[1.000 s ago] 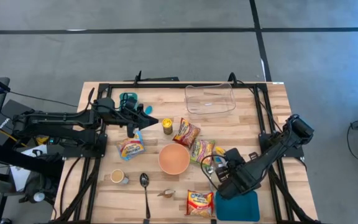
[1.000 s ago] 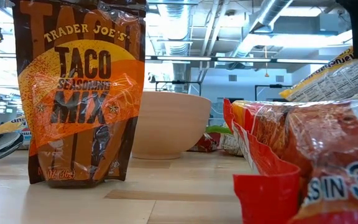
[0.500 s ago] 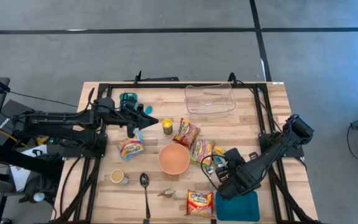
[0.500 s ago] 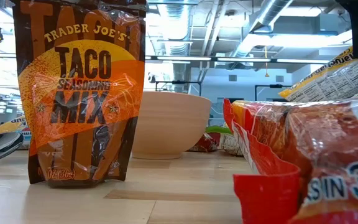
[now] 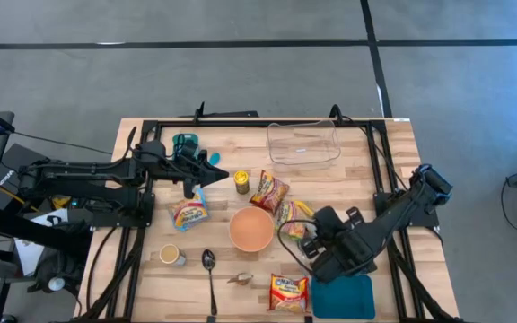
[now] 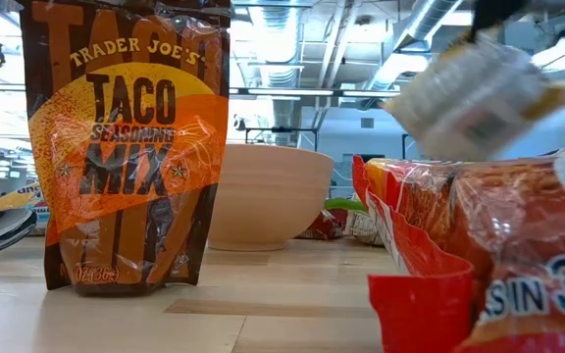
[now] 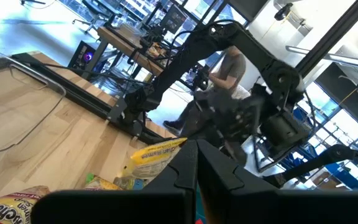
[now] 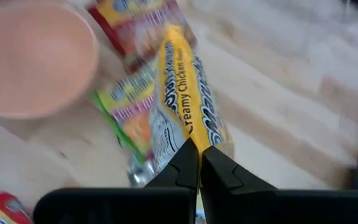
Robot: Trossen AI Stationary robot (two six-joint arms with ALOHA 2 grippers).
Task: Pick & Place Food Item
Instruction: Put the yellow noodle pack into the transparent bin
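Just ahead of the right gripper [image 8: 199, 163], jaws pinched tight on one edge of the yellow noodle packet [image 8: 182, 106], pkt hangs clear of the table so it can be carried; pink bowl [image 8: 33, 59] beside it. Left gripper [image 7: 194, 180] closed, empty, waiting well apart.

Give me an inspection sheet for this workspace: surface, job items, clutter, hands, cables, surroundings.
Surface: wooden table, black frame rails.
Job's things: yellow noodle packet held off the table by the right hand; bowl; clear bin; teal tray.
Clutter: taco mix pouch, spoon, cup, jar, other snack packets.
Grippers: right hand shut on the noodle packet; left hand shut, empty, waiting at the table's left.
Cables: black cable looping by the right arm.
Surroundings: a seated person beyond the table; grey floor.
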